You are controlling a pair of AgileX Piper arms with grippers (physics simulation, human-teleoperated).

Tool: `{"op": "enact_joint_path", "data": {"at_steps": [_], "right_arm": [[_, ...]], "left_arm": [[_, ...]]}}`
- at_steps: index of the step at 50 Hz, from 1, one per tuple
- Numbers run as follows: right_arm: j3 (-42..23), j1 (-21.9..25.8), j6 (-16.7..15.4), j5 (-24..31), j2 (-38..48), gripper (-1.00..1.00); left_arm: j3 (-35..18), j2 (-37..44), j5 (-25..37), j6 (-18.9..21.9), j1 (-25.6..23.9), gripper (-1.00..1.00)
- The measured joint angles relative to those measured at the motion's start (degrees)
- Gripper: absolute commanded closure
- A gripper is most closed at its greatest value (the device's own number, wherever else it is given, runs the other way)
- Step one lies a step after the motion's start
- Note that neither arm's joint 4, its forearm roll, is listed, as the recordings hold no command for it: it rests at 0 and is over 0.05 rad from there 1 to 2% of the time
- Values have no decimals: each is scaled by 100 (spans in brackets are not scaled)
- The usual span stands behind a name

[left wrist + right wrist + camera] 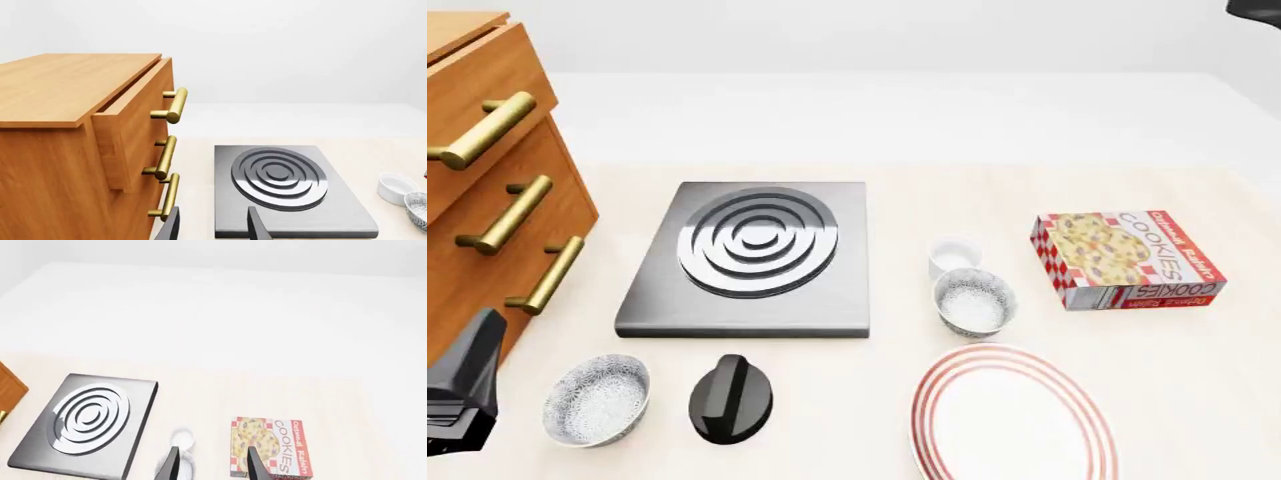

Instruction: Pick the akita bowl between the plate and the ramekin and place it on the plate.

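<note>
Front view: pale wooden table (1174,340) runs to a white wall (868,35).

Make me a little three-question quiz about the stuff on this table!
1. True or false: the red cookie box sits on the red-ringed white plate.
2. Which speckled grey-white bowl lies between the plate and the tiny white ramekin: A, beside the black knob, or B, right of the grey stove burner?
3. How many brass handles does the wooden drawer cabinet show in the front view?

Key: 1 false; 2 B; 3 three.
</note>
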Motion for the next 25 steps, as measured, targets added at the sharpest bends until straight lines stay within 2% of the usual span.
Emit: {"op": "enact_joint_path", "data": {"at_steps": [7,17,25], "right_arm": [[-315,11,12,325,329,-100],[-620,274,296,641,907,-100],[-724,223,429,713,1247,-100]], "left_arm": [[0,0,0,0,0,-100],[0,0,0,0,0,-100],[0,0,0,0,0,-100]]}}
